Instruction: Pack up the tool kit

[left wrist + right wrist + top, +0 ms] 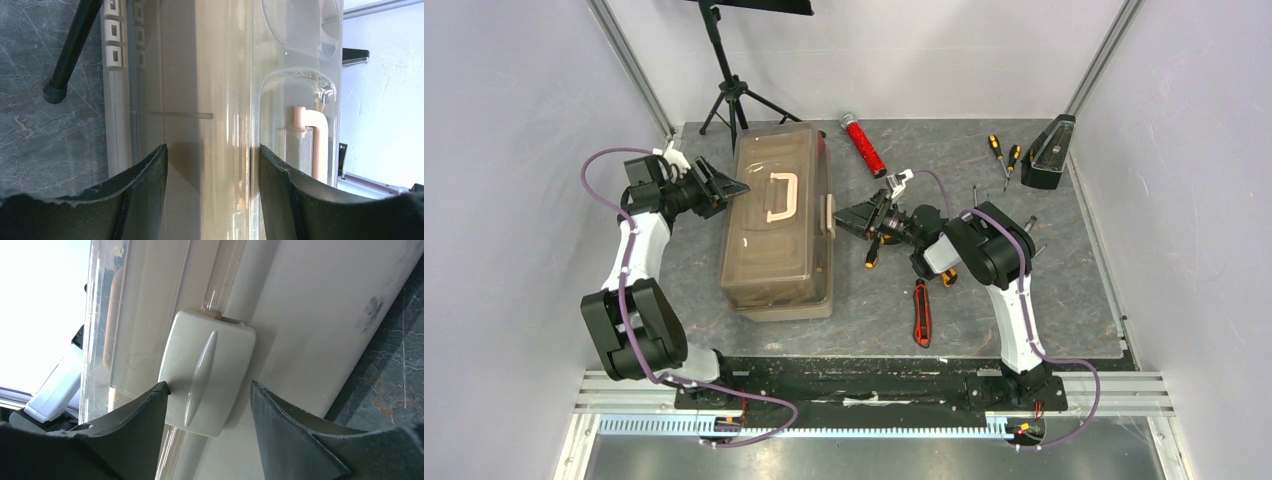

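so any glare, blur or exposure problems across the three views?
Top external: evenly lit and sharp, with only soft shadows beside the toolbox. Left wrist: streaky reflections run down the translucent plastic, and the left fingers are dark with soft edges. Right wrist: the upper left corner is blown out to white, the latch is sharp, and the right fingers are dim.
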You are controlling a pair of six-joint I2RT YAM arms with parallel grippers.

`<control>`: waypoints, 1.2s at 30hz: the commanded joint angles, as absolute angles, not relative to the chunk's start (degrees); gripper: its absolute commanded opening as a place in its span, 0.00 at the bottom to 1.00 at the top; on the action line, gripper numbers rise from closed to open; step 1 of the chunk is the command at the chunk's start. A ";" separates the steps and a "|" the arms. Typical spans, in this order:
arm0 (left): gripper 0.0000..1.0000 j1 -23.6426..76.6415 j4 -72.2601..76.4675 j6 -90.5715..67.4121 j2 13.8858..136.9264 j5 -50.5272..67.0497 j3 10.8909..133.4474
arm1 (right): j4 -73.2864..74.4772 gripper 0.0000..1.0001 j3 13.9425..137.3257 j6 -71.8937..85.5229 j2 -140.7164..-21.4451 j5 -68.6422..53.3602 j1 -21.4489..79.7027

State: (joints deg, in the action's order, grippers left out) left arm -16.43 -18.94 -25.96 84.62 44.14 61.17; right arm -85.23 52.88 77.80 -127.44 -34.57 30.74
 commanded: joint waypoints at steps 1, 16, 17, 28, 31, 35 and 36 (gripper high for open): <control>0.43 -16.16 -32.26 -23.38 95.01 26.74 54.67 | -93.29 0.63 54.61 79.25 -128.69 -34.66 31.44; 0.43 -16.27 -31.91 -23.38 97.15 26.93 54.59 | -105.78 0.63 61.57 88.43 -135.35 -36.52 33.35; 0.42 -16.05 -31.84 -23.38 97.08 26.97 54.50 | -106.29 0.63 61.76 88.42 -135.22 -36.56 33.40; 0.42 -13.98 -31.99 -23.33 96.48 27.34 54.40 | -112.29 0.50 64.69 90.57 -133.15 -35.46 33.43; 0.41 -13.69 -31.99 -23.31 96.04 26.78 54.40 | -112.25 0.43 64.36 90.37 -132.05 -35.55 33.48; 0.40 -13.45 -32.47 -23.05 95.54 24.85 54.66 | -112.24 0.38 63.42 89.70 -130.17 -36.36 33.40; 0.39 -13.44 -32.73 -22.96 95.43 24.07 54.75 | -112.24 0.37 63.10 89.68 -129.57 -36.59 33.27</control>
State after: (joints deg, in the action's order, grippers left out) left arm -17.37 -15.49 -26.63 87.00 44.03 61.98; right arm -85.43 61.52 90.89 -133.62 -36.01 30.63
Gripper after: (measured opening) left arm 0.662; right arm 0.426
